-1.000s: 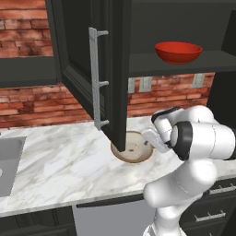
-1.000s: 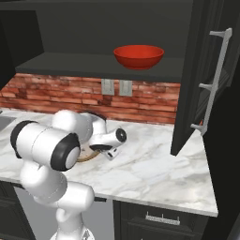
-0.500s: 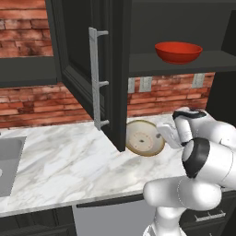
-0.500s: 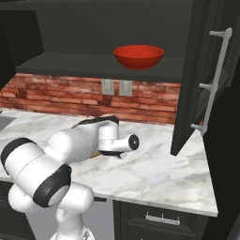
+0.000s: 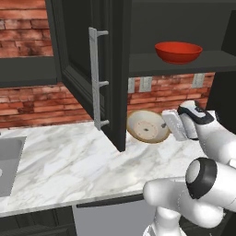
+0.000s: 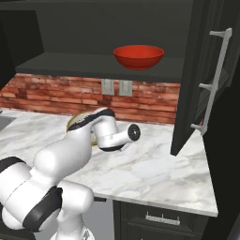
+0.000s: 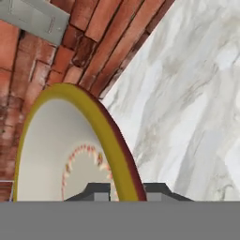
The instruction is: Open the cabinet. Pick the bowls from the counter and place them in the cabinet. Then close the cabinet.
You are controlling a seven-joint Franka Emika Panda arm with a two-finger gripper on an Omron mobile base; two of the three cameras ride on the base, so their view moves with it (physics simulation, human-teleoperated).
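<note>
**Gripping the tan bowl on edge above the desk**

Look first at the tan-rimmed bowl (image 5: pixel 148 126): you have it tipped up on its side, its cream inside facing the left base camera, lifted clear of the desk (image 5: pixel 83 166) just in front of the brick wall (image 5: pixel 27 103) and below the cabinet shelf (image 5: pixel 175 63). The fingers (image 7: pixel 161 191) are closed on its rim, one on each side, as the hand view shows with the yellow-tan edge running straight up between them. No writing or label can be read on the bowl, the cabinet or the wall outlets (image 6: pixel 116 87).

Your arm reaches forward with the wrist bent sideways, the gripper (image 5: pixel 171 125) meeting the bowl's right edge in the left base view. From the right base view the forearm covers most of the bowl, leaving only a sliver of tan rim (image 6: pixel 79 119).

The red bowl (image 6: pixel 138 56) already sits on the shelf inside the cabinet (image 5: pixel 110 69), whose doors stand open, bar handles (image 6: pixel 213 79) outward. A grey sink (image 5: pixel 9 159) lies at the desk's left end.
</note>
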